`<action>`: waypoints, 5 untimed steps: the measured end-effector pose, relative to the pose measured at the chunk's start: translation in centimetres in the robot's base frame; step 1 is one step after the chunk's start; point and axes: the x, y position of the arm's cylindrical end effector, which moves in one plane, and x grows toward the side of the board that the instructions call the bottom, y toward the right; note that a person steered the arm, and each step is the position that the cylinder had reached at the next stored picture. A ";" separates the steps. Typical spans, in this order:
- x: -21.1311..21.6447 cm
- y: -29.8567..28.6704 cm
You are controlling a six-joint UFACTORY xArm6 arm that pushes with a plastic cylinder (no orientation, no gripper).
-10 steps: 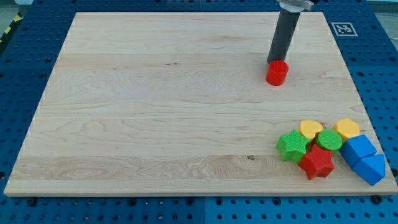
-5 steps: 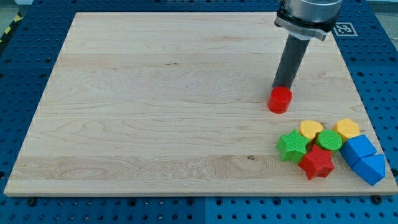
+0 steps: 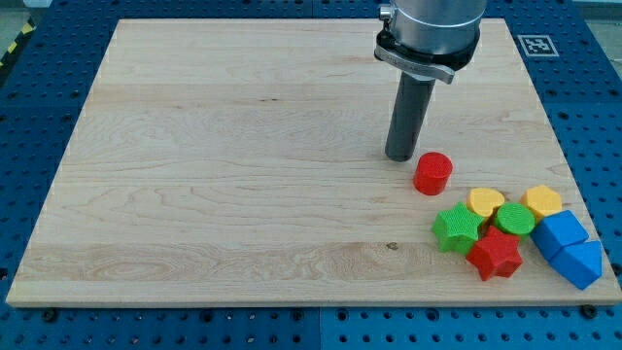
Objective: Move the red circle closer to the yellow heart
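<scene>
The red circle [image 3: 432, 173] is a short red cylinder on the wooden board [image 3: 243, 146], right of centre. The yellow heart [image 3: 485, 202] lies just below and right of it, a small gap apart, at the top of a cluster of blocks. My tip [image 3: 399, 157] stands on the board just up and left of the red circle, apart from it by a narrow gap. The dark rod rises from the tip to the arm's grey end at the view's top.
The cluster at the lower right holds a green star-like block [image 3: 457, 228], a green circle [image 3: 515, 220], a red star [image 3: 496, 254], a second yellow block [image 3: 541, 202] and two blue blocks [image 3: 559, 232] [image 3: 581, 263]. The board's right edge runs close by.
The red circle has slid down the view toward the yellow heart. My tip pushed it from above, then moved left and now stands off its upper left side.
</scene>
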 end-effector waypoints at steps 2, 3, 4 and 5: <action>1.4 0.7; 1.9 2.0; 2.4 3.3; 2.9 4.3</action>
